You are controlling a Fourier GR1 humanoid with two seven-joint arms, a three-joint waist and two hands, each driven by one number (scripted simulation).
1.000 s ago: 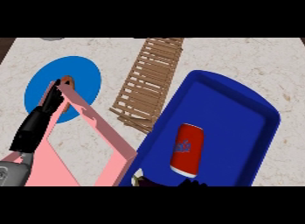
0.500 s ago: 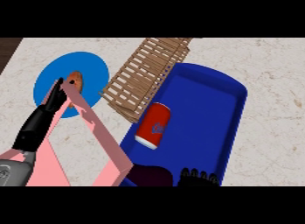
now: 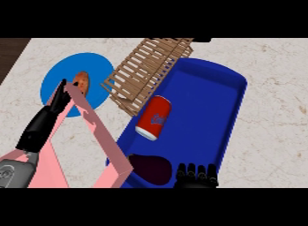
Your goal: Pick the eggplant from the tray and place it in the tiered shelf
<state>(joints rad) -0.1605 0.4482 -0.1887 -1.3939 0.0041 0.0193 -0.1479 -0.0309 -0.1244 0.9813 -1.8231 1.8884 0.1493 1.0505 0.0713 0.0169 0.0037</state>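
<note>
Creeping up from the near edge of the tabletop, the right hand now shows more of itself than half a second ago: its black fingers stand just past the near rim of the blue tray, right beside the eggplant. The dark purple eggplant lies in the tray's near left corner; a second ago it barely showed, and now its rounded body is in plain sight. The fingers look curled over the rim, but whether they touch the eggplant or grasp anything cannot be told from this view. The eggplant seems still to rest on the tray floor, not lifted.

Across the three pictures part of the scene has slid in the view, so the tray, the red can lying in its middle and the wooden tiered shelf at the tray's far left corner all appear nearer the centre now. That reads as the things moving rather than the head turning to follow the reach.

The left hand stays open with straight fingers over the blue plate near the left edge, where a small brown food item lies.

For the task, this looks like the approach phase closing: the grasp is probably next, then a carry over the can to the shelf.
</note>
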